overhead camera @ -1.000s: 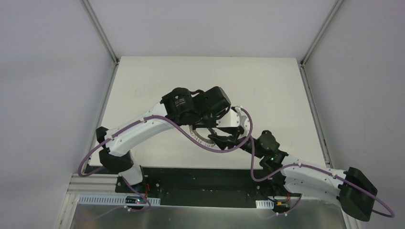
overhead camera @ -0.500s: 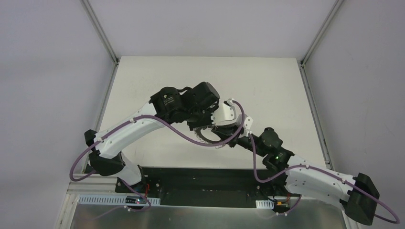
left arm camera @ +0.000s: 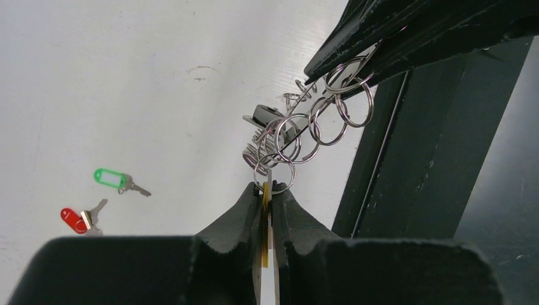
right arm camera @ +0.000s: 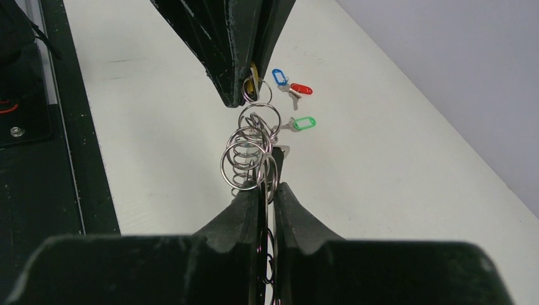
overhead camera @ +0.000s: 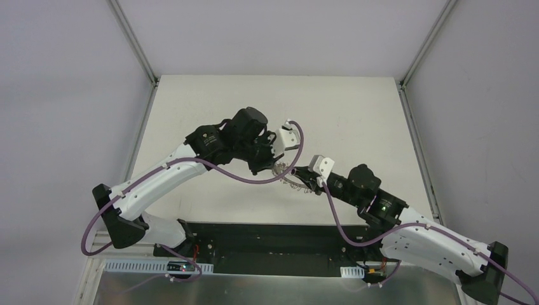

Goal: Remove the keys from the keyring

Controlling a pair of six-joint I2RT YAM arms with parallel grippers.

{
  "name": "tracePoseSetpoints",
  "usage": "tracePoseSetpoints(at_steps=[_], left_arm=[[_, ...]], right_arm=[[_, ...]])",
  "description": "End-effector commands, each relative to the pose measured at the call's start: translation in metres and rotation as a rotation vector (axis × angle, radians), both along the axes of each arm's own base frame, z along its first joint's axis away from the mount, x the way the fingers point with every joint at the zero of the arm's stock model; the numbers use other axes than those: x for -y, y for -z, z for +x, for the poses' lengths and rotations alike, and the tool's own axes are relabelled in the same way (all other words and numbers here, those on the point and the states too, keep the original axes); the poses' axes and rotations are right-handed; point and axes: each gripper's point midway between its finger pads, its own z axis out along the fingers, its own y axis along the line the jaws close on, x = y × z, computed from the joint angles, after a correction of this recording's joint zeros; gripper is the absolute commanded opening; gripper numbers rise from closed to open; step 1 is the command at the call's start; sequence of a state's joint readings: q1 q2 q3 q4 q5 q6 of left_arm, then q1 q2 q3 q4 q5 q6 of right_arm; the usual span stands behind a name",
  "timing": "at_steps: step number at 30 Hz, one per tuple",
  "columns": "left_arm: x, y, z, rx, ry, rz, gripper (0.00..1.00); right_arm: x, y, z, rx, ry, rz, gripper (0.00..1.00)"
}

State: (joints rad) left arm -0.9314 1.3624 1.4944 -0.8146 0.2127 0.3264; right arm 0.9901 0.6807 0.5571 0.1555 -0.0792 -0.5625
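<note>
the keyring [left arm camera: 299,130] is hanging in the air above the table [left arm camera: 127,76], stretched between the two grippers, with its small wire loops fanning out in a loose cluster. one loop at its lower end in the left wrist view is carrying the yellow-tagged key [left arm camera: 265,219] — only a thin yellow edge of it is showing. the left gripper [left arm camera: 267,190] is clamping that key, its fingers pressed together on the tag. the right gripper [right arm camera: 267,190] is pinching the opposite side of the keyring, its fingers drawn in tight on the ring's edge with a few loops sticking out beside them. three other keys are lying loose on the table, well apart from the ring: the green-tagged key [right arm camera: 304,122], the red-tagged key [right arm camera: 301,89] and, just beside the red one, the blue-tagged key [right arm camera: 279,77] — the blue one is showing in the right wrist view only. in the overhead view both arms are reaching inward and meeting over the near middle of the table.
</note>
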Motion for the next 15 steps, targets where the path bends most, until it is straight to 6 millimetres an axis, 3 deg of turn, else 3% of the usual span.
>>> tracePoseSetpoints(at_steps=[1, 4, 6, 10, 15], left_arm=[[-0.002, -0.017, 0.008, 0.061, -0.010, -0.106, 0.00], [0.002, -0.014, 0.003, 0.062, 0.054, -0.104, 0.00], [0.006, -0.011, -0.002, 0.054, 0.103, -0.109, 0.00], [0.010, -0.007, -0.013, 0.044, 0.193, -0.121, 0.00], [0.008, -0.005, -0.031, 0.053, 0.309, -0.150, 0.00]], right_arm=[[0.003, -0.009, -0.006, -0.004, -0.017, 0.005, 0.01], [-0.003, 0.007, -0.016, -0.071, -0.064, 0.018, 0.30], [-0.007, 0.016, -0.023, -0.115, -0.097, 0.036, 0.42], [-0.012, 0.023, -0.033, -0.176, -0.135, 0.093, 0.48], [-0.013, 0.012, -0.032, -0.184, -0.130, 0.150, 0.45]])
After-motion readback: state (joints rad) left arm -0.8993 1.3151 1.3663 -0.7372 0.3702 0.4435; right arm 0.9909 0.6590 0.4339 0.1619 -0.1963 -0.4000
